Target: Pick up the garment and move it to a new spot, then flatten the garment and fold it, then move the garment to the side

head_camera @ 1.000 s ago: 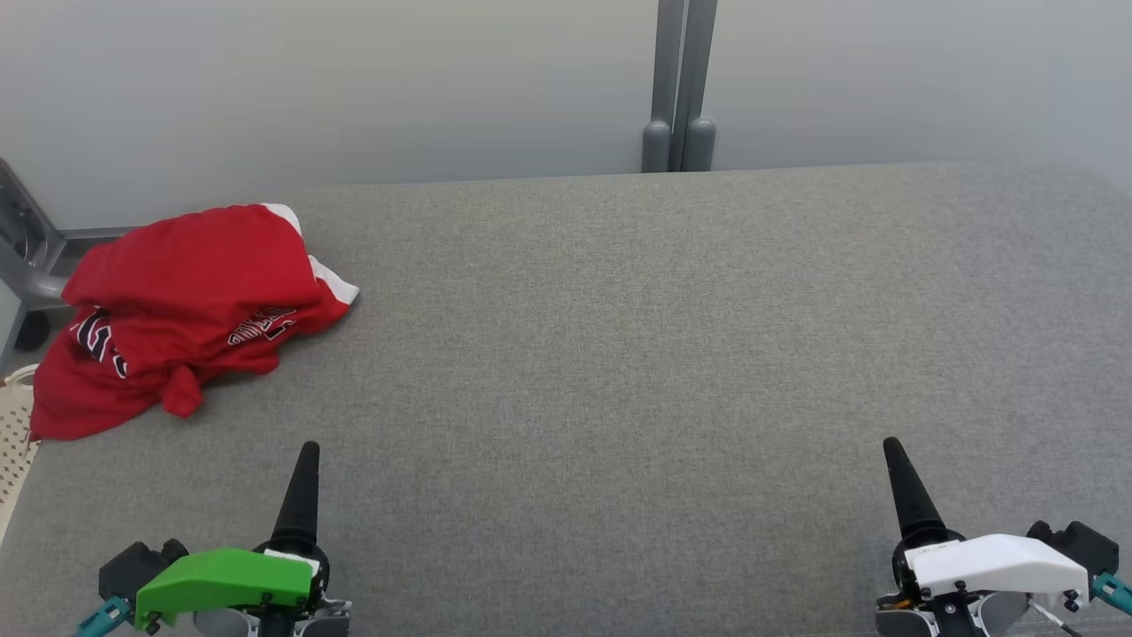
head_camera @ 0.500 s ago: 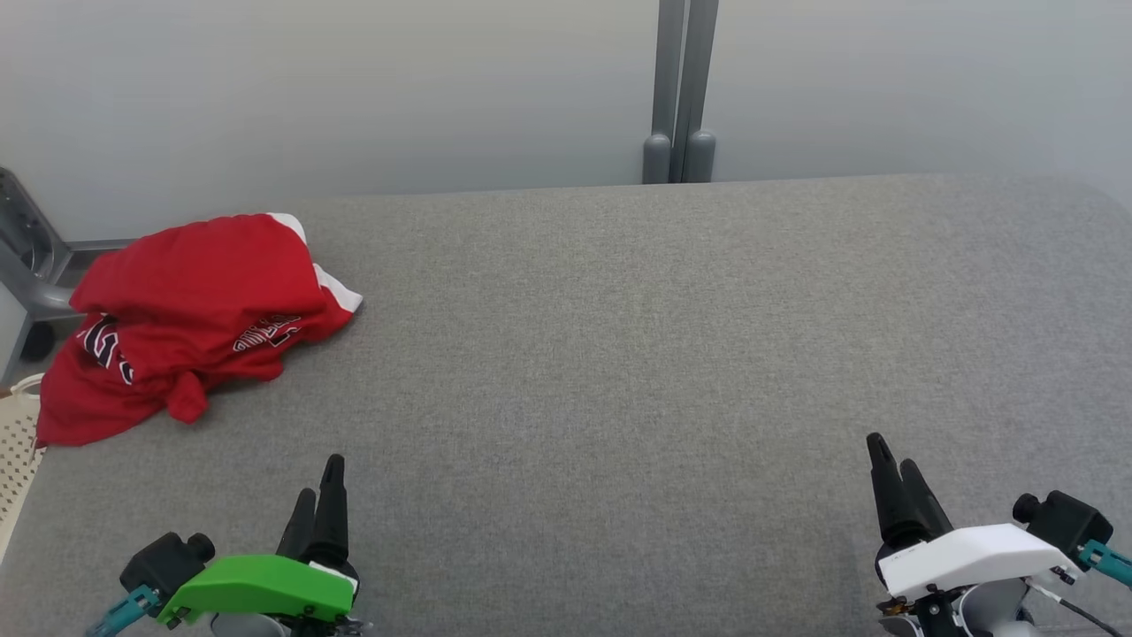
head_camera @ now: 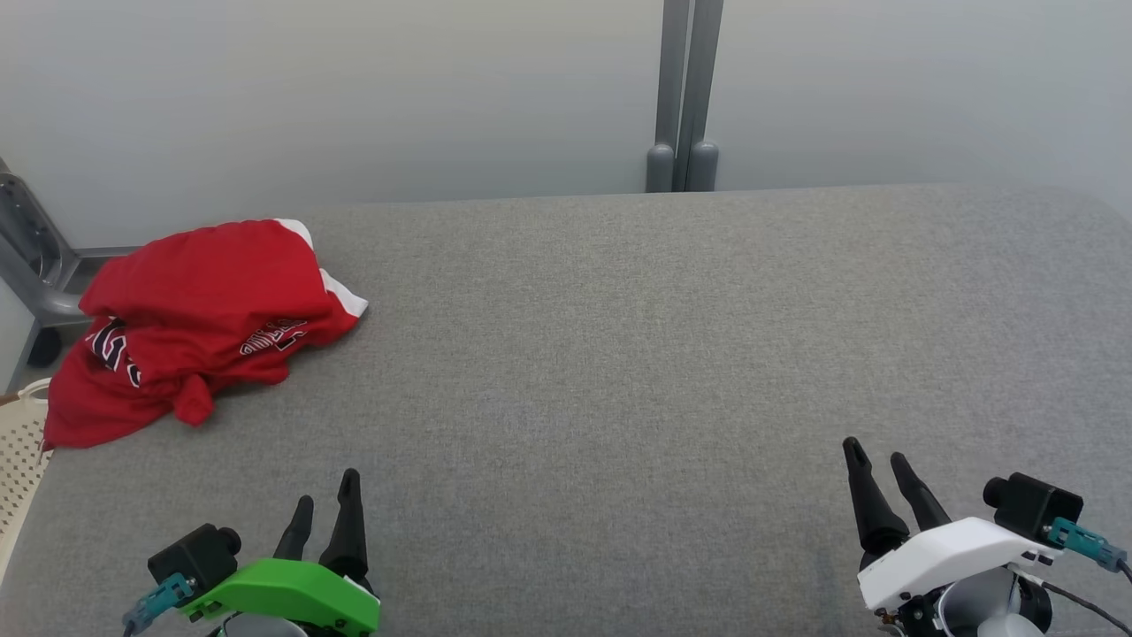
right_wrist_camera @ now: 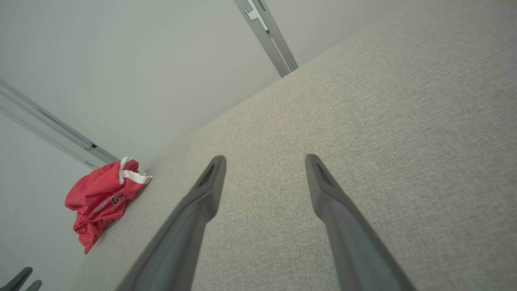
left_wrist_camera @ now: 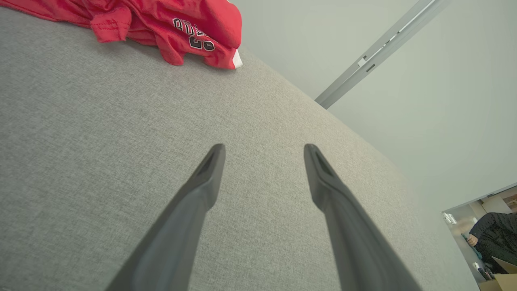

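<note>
A crumpled red garment (head_camera: 190, 323) with white trim and dark lettering lies heaped at the table's far left edge, partly hanging over it. The same garment (left_wrist_camera: 161, 24) shows at the top of the left wrist view and the garment (right_wrist_camera: 103, 198) appears small at the left of the right wrist view. My left gripper (head_camera: 327, 495) hovers open near the front left, well short of the garment. My right gripper (head_camera: 877, 456) stands open at the front right, far from it. Nothing is between either pair of fingers.
The grey fabric-covered table (head_camera: 619, 354) spreads wide between the grippers. A grey post (head_camera: 683, 97) rises behind the far edge. A perforated cream basket (head_camera: 18, 451) and a grey metal frame (head_camera: 35, 265) sit off the left edge. A person (left_wrist_camera: 490, 234) shows far off.
Both grippers have turned, their fingers staying wide open. The head camera has shifted, so the whole scene sits slightly lower and to the right.
</note>
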### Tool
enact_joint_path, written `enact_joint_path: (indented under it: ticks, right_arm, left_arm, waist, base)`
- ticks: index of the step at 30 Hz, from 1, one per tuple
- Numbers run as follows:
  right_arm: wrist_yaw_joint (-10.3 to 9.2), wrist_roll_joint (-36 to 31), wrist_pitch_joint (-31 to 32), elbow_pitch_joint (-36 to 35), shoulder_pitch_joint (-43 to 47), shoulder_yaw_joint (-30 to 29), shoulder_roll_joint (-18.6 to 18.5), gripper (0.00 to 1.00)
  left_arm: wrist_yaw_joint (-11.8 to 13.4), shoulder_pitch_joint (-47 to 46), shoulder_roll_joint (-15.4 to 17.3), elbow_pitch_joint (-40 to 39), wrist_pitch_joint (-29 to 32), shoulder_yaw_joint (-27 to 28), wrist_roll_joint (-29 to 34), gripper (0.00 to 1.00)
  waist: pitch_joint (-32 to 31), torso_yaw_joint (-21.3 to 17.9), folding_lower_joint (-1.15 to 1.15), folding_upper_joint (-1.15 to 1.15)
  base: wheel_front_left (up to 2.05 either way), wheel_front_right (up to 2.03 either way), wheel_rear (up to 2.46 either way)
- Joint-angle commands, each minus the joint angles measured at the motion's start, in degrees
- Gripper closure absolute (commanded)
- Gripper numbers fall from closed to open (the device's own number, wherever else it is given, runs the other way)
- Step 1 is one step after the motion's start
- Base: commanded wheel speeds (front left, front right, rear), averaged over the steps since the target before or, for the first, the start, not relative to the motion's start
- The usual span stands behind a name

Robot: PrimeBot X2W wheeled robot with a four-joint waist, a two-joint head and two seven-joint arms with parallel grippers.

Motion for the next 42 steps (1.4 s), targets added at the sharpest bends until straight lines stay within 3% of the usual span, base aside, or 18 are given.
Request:
enact_joint_path:
  ticks: [1,22,42]
  right_arm:
    - [0.02,-1.7,0.2,-0.8,-0.6,0.1,-0.3,0.00]
    - [0.03,-18.3,3.3,-0.9,-1.8,0.4,-0.5,0.00]
    - [0.03,-25.2,1.7,1.1,-1.5,-1.0,-0.5,0.00]
  left_arm:
    - [0.3,-0.9,0.7,-0.3,-0.4,-0.3,1.2,0.00]
    - [1.5,-2.0,3.2,1.6,-4.2,-5.6,13.1,0.00]
    - [2.7,-1.4,4.0,1.5,-5.3,-7.8,18.4,0.00]
  waist:
    - [0.0,0.0,0.00,0.00]
    - [-0.9,0.3,0.00,0.00]
    - [-2.0,0.5,0.00,0.00]
  base:
    - [0.00,0.00,0.00]
    - [0.00,0.00,0.00]
    - [0.00,0.00,0.00]
